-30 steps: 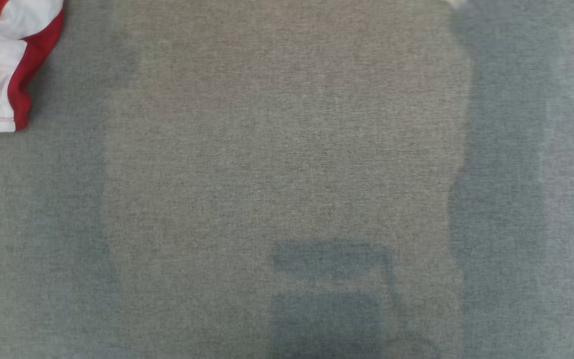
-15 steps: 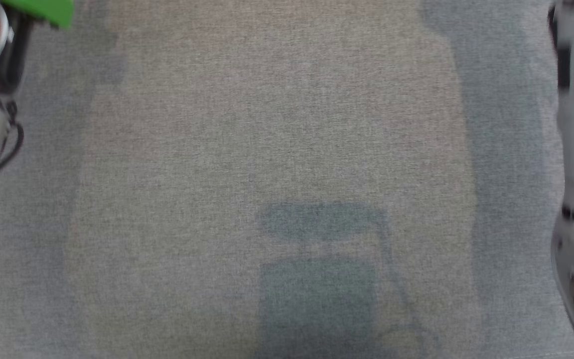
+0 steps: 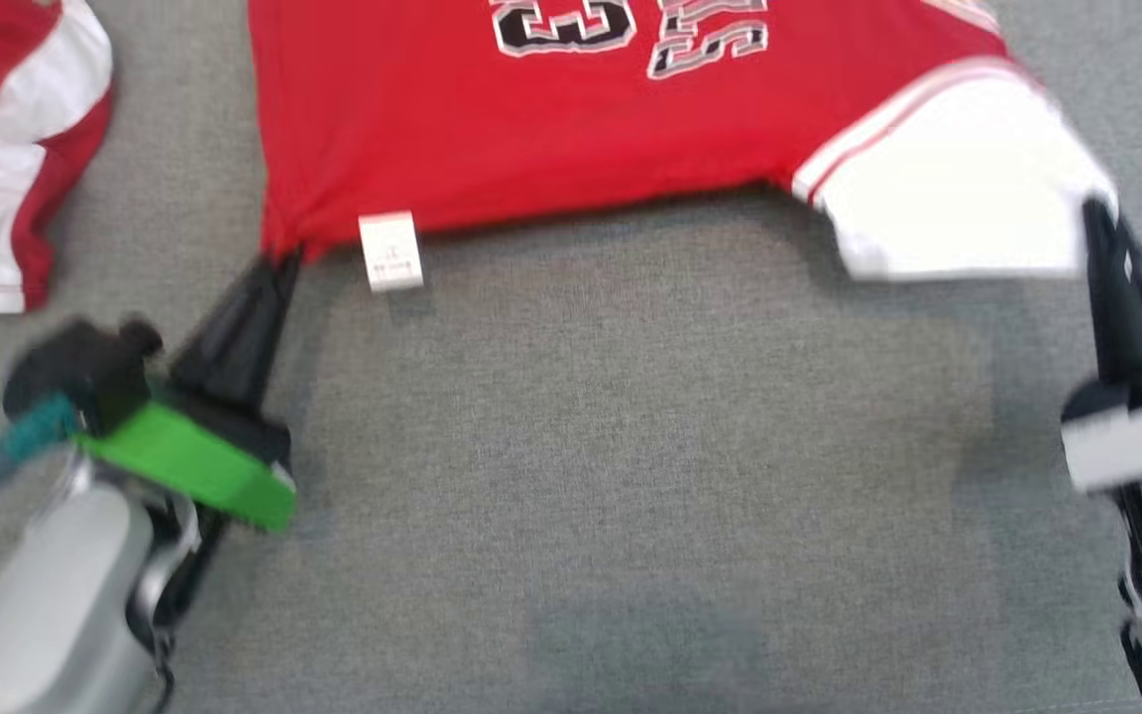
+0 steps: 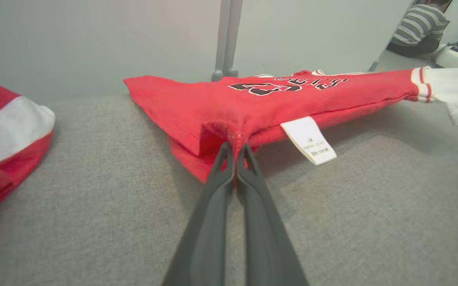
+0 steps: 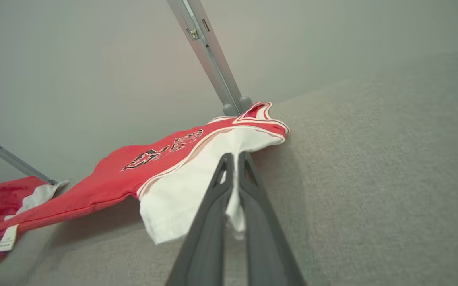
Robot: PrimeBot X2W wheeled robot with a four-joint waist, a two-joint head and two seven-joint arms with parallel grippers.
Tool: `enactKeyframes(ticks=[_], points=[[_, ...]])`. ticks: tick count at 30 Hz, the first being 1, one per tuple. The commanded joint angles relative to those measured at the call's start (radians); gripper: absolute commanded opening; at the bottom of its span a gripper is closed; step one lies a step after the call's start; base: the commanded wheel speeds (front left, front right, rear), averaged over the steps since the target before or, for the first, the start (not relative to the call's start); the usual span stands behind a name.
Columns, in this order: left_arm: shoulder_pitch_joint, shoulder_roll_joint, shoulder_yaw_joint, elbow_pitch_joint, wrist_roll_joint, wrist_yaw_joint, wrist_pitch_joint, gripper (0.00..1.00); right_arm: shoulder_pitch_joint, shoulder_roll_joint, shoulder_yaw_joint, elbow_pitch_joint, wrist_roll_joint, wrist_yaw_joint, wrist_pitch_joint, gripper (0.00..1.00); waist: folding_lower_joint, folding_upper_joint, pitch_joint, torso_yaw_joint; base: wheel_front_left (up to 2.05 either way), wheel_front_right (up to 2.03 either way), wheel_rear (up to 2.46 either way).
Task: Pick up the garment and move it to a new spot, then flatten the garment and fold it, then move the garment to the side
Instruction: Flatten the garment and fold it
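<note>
Left pincer (image 3: 282, 263) clamped on the red jersey (image 3: 571, 129) at its hem corner, right pincer (image 3: 1093, 210) pinching the white sleeve (image 3: 948, 188), cloth stretched between them.

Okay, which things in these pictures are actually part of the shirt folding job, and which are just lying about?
Part of the job: red shirt; left gripper, shut on its label-side corner; right gripper, shut on its white sleeve.

Lying about: second red and white garment at the left; metal post; person in a striped top in the background.
</note>
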Motion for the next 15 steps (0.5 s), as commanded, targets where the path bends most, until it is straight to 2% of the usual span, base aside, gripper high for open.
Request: enactKeyframes(ticks=[1, 7, 11, 15], points=[[0.062, -0.004, 0.011, -0.018, 0.006, 0.009, -0.002, 0.00, 0.052, -0.008, -0.008, -0.033, 0.009, 0.000, 0.011, 0.00, 0.0001, 0.0068, -0.084, 0.008, 0.00, 0.00, 0.00], [0.347, 0.002, 0.048, -0.165, 0.065, 0.070, -0.003, 0.00, 0.351, 0.004, -0.060, -0.153, 0.045, 0.000, 0.074, 0.00, 0.0001, 0.0068, -0.153, -0.006, 0.00, 0.00, 0.00], [0.522, 0.006, 0.036, -0.260, 0.079, 0.126, -0.003, 0.00, 0.510, 0.019, -0.074, -0.186, 0.082, 0.000, 0.086, 0.00, 0.0001, 0.0068, -0.156, -0.011, 0.00, 0.00, 0.00], [0.626, -0.003, 0.035, -0.343, 0.065, 0.162, -0.003, 0.00, 0.606, 0.011, -0.076, -0.202, 0.121, 0.000, 0.078, 0.00, 0.0001, 0.0068, -0.139, -0.012, 0.00, 0.00, 0.00]])
